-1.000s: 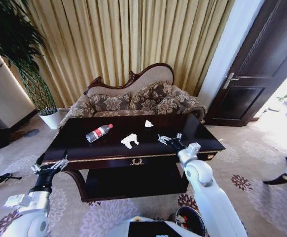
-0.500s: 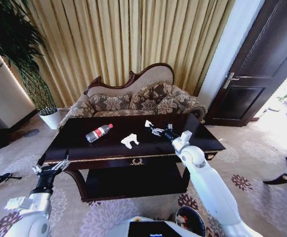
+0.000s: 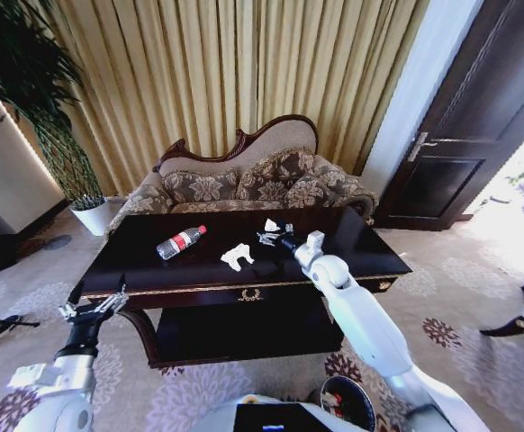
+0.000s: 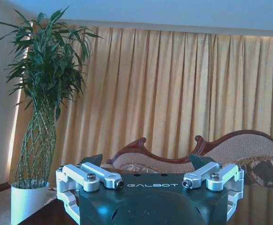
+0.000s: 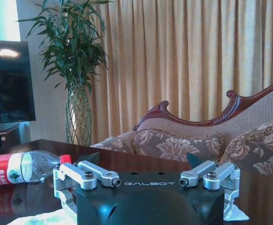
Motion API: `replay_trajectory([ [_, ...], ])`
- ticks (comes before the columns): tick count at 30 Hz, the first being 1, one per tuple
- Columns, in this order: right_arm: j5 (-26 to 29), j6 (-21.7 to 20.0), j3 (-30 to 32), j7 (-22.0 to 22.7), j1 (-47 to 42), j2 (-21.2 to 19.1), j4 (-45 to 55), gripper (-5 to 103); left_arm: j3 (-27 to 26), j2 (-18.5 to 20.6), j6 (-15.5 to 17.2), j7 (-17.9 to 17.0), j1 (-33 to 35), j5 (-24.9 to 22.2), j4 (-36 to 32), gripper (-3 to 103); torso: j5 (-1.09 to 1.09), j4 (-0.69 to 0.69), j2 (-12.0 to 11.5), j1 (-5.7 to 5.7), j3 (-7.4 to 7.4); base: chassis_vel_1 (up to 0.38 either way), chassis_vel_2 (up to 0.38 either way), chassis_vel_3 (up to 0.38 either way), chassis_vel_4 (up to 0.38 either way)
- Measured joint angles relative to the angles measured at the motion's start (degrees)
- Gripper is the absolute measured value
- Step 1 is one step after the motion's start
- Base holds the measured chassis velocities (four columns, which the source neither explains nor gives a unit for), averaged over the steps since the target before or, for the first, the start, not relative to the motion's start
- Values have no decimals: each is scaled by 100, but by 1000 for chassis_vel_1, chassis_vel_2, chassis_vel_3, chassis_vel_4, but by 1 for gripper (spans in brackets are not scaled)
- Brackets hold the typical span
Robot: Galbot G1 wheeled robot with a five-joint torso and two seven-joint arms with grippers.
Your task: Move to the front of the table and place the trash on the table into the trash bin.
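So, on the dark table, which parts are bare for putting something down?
The dark glossy wooden table is bare at its right end and along the front left edge, below the clear plastic bottle. The centre is crowded: crumpled white paper, a smaller scrap, the right gripper.

Both arms wear smooth, rounded white shells that narrow into black wrist sections, seen on the glossy white right arm [image 3: 361, 319] and the white left arm [image 3: 59, 387]. Each dark, matte gripper body carries the pale lettering "GALBOT" between silver metal linkage bars fixed with round screws, as on the black left gripper [image 4: 148, 164] and the black right gripper [image 5: 143, 159]. The fingertips [image 4: 93, 159] are dark and pointed.
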Motion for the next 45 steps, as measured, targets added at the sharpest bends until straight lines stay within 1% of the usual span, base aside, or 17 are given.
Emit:
replay_trajectory([
  [8, -25, -4, -273, 125, 402, 150, -502, 100, 8, -39, -38, 27, 3, 0, 10, 100, 0, 1, 0, 0, -1, 0, 0, 0, 0],
  [14, -99, -1, -365, 369, 687, 326, -931, 100, 43, -104, -59, 36, 5, -9, 28, 100, 1, 1, 0, 0, -1, 0, 0, 0, 0],
  [21, -189, 4, -499, 435, 916, 404, -1215, 100, 44, -127, -84, 36, 7, -20, 38, 100, 0, 0, 0, 0, 0, 0, 0, 0, 0],
  [28, -518, 85, -636, 493, 1161, 579, -1755, 100, 26, -179, -173, 59, 55, -34, 40, 100, 0, 1, 0, 0, 0, 0, 0, 0, 0],
  [37, -666, 192, -599, 474, 1212, 524, -2040, 100, -11, -173, -228, 81, 76, -78, 61, 100, 0, 0, 0, 0, 0, 0, 0, 0, 0],
  [45, -736, 257, -502, 427, 1179, 358, -2146, 100, 39, -191, -257, 128, 67, -78, 77, 100, 1, -1, 0, 0, 0, 0, 0, 0, 0],
])
